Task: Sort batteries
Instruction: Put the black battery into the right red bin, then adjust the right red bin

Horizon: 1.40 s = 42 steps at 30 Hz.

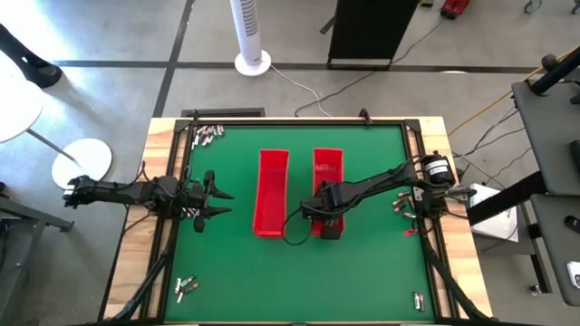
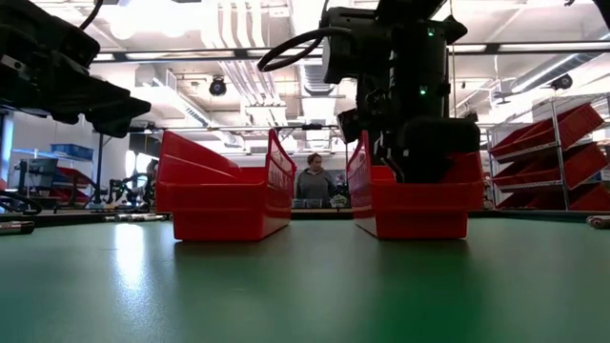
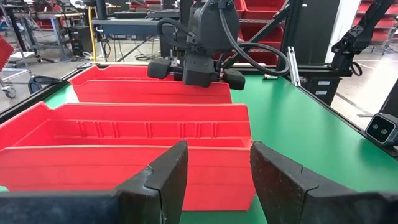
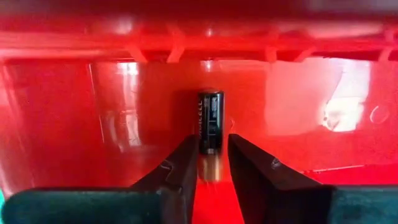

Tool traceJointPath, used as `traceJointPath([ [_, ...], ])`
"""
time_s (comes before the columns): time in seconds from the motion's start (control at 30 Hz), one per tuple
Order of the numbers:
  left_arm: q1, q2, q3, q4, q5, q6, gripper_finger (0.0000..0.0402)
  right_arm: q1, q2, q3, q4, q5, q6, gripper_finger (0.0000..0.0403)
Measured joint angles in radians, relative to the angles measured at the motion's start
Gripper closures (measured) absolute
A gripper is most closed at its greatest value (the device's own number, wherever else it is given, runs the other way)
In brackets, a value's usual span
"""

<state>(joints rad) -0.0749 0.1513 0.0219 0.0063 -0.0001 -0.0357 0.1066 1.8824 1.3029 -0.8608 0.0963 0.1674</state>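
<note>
Overhead, green table [image 1: 236, 263], grey floor [image 1: 109, 91].

You will find some legible text here: the dark battery [image 4: 210, 120] between the right wrist's fingers carries the brand name "DURACELL" down its side, though it is only partly visible.

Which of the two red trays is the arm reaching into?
The right-hand red tray: the right end effector hangs over its near end above a battery. The left red tray has no arm over it.
</note>
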Motion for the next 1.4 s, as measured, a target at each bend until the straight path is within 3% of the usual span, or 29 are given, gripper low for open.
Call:
traceJointPath([
  [0.2,0.0,0.0,0.0,0.0,0.0,0.0,0.0247,0.004,-0.005,0.018,-0.033,0.0,0.023,0.0286],
  [0.37,0.0,0.0,0.0,0.0,0.0,0.0,0.0247,0.004,-0.039,0.135,-0.18,0.006,0.032,0.0257],
  [0.53,0.0,0.0,0.0,0.0,0.0,0.0,0.0247,0.008,-0.118,0.219,-0.261,0.048,0.043,0.0232],
  [0.7,0.0,0.004,0.0,0.0,0.0,0.0,0.0247,0.022,-0.248,0.205,-0.34,0.109,0.087,0.0218],
  [0.87,0.0,0.004,0.0,0.0,0.0,0.0,0.0247,0.032,-0.371,0.106,-0.476,0.15,0.174,0.0216],
  [1.03,0.0,0.005,0.0,0.0,0.0,0.0,0.0247,0.017,-0.47,-0.081,-0.551,0.156,0.246,0.0216],
  [1.4,0.0,0.004,0.0,0.0,0.0,0.0,0.0247,-0.029,-0.558,-0.472,-0.44,0.048,0.243,0.0216],
])
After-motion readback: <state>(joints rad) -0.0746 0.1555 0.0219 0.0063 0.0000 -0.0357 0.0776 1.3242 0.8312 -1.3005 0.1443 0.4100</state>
